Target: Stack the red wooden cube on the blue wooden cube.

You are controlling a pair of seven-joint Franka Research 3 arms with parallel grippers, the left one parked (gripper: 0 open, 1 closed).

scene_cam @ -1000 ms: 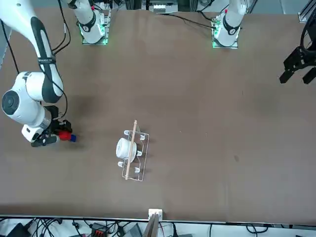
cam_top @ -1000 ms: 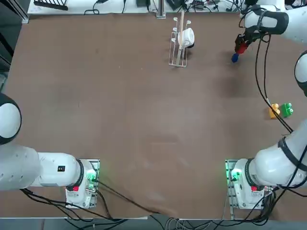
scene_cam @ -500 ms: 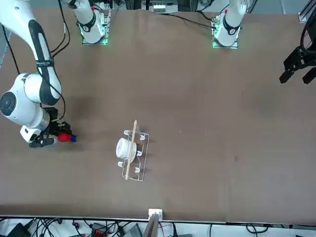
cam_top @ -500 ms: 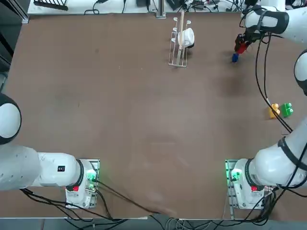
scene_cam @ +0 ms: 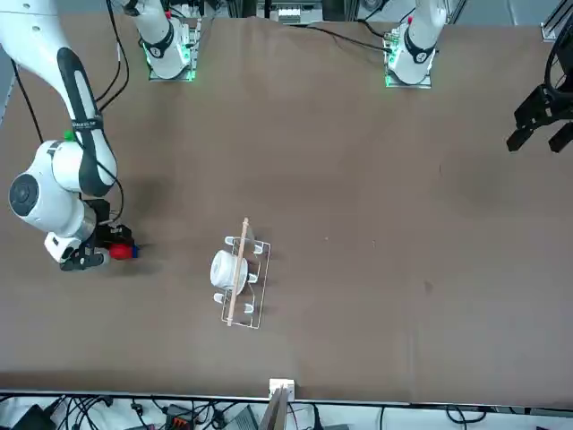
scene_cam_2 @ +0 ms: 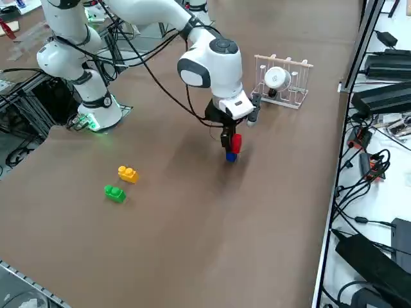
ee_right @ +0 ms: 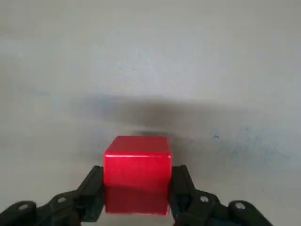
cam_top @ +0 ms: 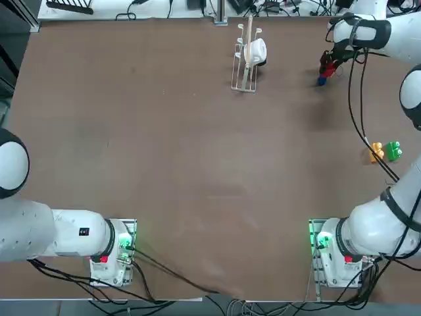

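Right wrist view shows the right gripper (ee_right: 136, 197) squeezing the red wooden cube (ee_right: 137, 173) between its two black fingers (ee_right: 91, 195). From the right side, upper middle of the frame, the red cube sits right above the blue wooden cube (scene_cam_2: 230, 156) on the table (scene_cam_2: 192, 212). An orange block (scene_cam_2: 127, 173) and green block (scene_cam_2: 115, 192) lie at the lower left, well apart from the cubes

A white wire rack (cam_top: 245, 58) stands upright near the far table edge, holding 1 white cup (cam_top: 255, 51) on its side. An orange block (cam_top: 375, 152) and a green block (cam_top: 394, 151) lie just beside each other on the brown table (cam_top: 197, 151). Cables (scene_cam_2: 376, 163) trail beyond the table's edge.
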